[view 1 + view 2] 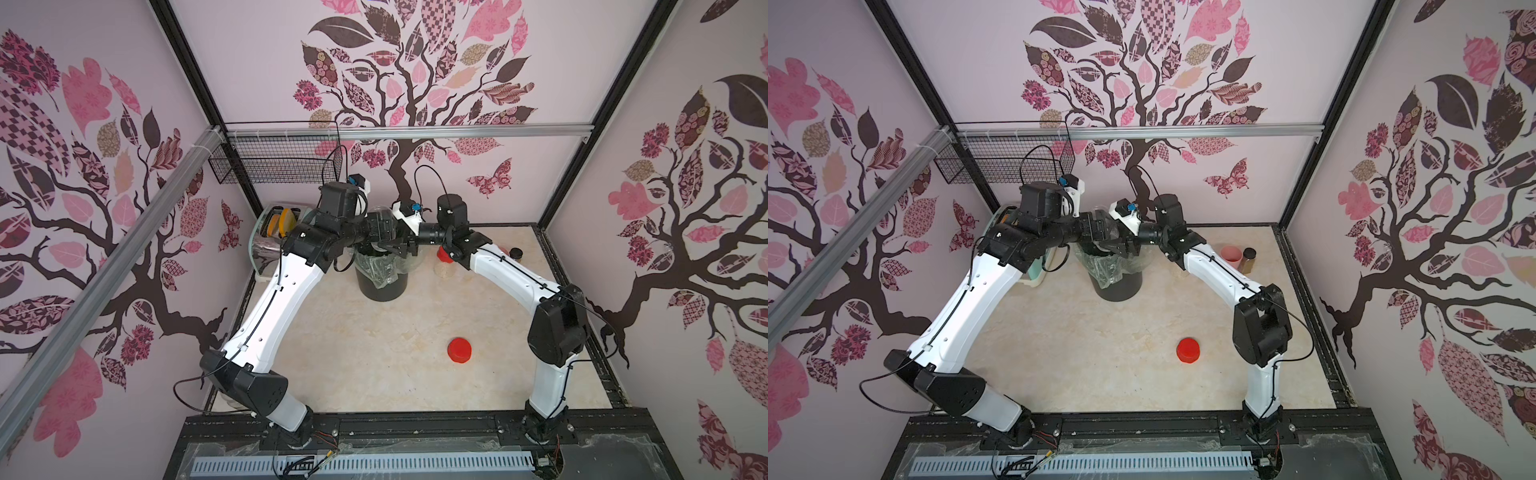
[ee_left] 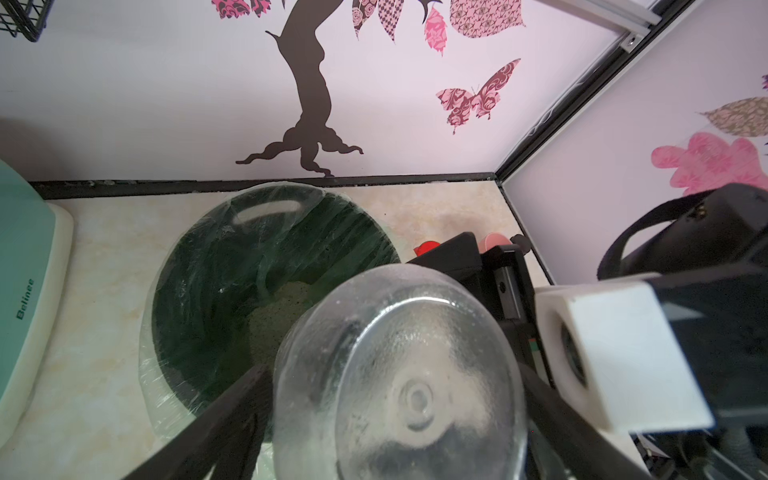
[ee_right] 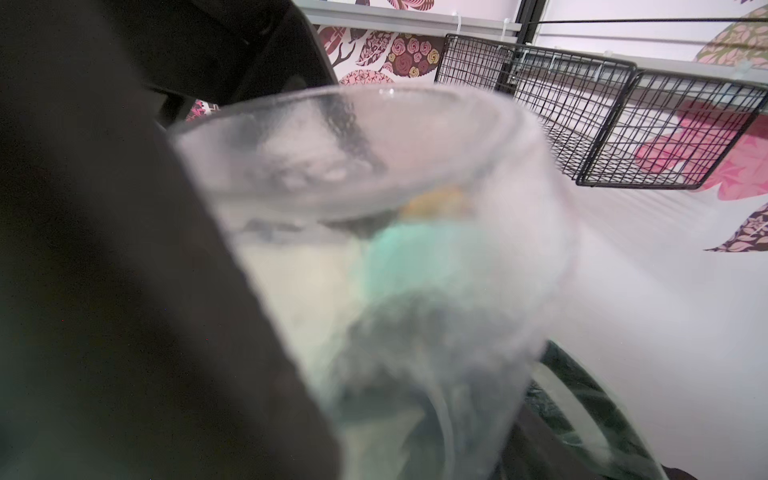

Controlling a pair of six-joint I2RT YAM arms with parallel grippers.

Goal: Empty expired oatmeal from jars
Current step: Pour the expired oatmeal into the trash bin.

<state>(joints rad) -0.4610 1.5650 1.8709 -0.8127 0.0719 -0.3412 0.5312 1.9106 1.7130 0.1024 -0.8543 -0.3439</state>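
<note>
Clear jar (image 2: 399, 374) tipped mouth-down over the far bin (image 2: 195, 299), my right jaws clamped on it, my left jaws flanked its base, their grip I could not tell, oatmeal (image 2: 276, 320) lay in the bin.

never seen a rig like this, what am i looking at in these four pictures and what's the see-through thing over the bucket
Two white-and-black robot arms, the left arm and the right arm, stand at the front of a table. Two pictures look down from above; the other two come from a camera on each wrist. On the table are a lined black bin, a loose red lid, a pink cup, a brown bottle and a mint-green appliance. Over the bin a clear jar is tipped base-up. The right gripper appears to grip it; fingers of the left gripper flank its base. Oatmeal lies in the bin.
</note>
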